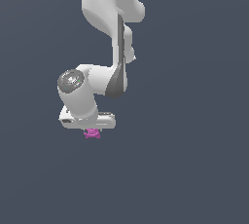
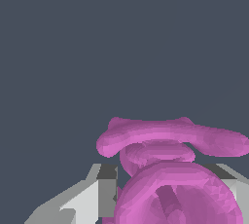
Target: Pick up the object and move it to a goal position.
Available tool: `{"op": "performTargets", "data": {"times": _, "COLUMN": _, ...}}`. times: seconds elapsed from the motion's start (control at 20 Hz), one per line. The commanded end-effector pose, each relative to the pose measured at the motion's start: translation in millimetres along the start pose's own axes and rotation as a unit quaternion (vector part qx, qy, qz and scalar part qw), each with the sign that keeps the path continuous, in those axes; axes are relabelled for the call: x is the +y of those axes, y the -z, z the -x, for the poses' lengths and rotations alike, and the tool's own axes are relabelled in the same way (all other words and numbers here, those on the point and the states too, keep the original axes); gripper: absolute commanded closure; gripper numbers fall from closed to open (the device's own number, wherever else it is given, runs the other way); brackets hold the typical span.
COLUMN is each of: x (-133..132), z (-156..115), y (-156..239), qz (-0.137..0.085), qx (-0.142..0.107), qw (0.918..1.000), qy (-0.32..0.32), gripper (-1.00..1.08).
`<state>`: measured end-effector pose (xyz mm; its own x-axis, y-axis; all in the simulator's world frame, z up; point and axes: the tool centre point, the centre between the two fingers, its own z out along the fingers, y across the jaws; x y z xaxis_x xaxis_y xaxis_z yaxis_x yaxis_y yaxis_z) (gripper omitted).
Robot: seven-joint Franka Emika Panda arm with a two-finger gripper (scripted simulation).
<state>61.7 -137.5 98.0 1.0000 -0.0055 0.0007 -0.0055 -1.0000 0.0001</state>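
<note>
The magenta-pink knobbly object [image 1: 92, 133] shows as a tiny lump right under the white gripper [image 1: 91, 129] in the exterior view. Only its lower part sticks out below the hand. In the wrist view the object [image 2: 170, 169] fills the space between the two grey-white fingers [image 2: 99, 194], which press against its sides. The gripper [image 2: 168, 194] is shut on it. The white arm comes down from the top of the exterior view, and the hand hides the fingers there.
A plain dark grey-blue background [image 1: 194, 145] surrounds the arm in both views. No other objects, containers or edges show.
</note>
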Motion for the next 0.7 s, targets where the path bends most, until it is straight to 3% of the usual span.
{"op": "performTargets", "data": {"times": 0.0, "x": 23, "z": -7, "y": 12, "qz": 0.000, "qx": 0.000, "qw": 1.0000, "qy": 0.000, "gripper": 1.08}}
{"op": "performTargets", "data": {"times": 0.3, "x": 65, "z": -22, "y": 33, "qz": 0.000, "qx": 0.000, "qw": 1.0000, "qy": 0.000, "gripper": 1.08}}
{"op": "performTargets", "data": {"times": 0.65, "x": 90, "z": -32, "y": 45, "qz": 0.000, "qx": 0.000, "qw": 1.0000, "qy": 0.000, "gripper": 1.08}}
